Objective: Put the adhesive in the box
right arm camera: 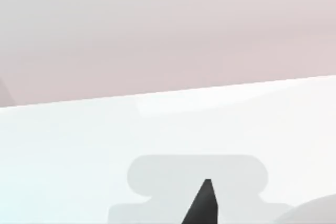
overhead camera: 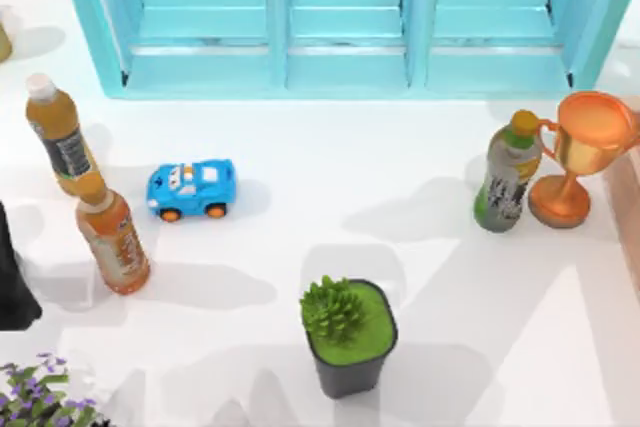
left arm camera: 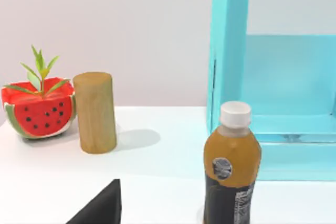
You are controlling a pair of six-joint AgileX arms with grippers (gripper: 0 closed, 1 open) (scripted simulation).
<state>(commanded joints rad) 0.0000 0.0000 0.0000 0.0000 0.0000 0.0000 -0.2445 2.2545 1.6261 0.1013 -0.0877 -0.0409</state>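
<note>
Potted plant (overhead camera: pixel 347 337) nearest, cyan box (overhead camera: pixel 280 72) far. The adhesive, likely light and rigid, suited a mid-body grasp. Whether the left gripper (left arm camera: pixel 102 206) or right gripper (right arm camera: pixel 205 201) was clenched could not be told.

A white tabletop (overhead camera: pixel 420 167) spreads out below me, lit brightly enough that soft grey shadows fall across it. At its far edge stands a turquoise shelf unit (overhead camera: pixel 345 22) split into three open compartments. Behind that shelf unit (left arm camera: pixel 231 51), a plain pale wall (left arm camera: pixel 131 30) rises from the tabletop's edge.
</note>
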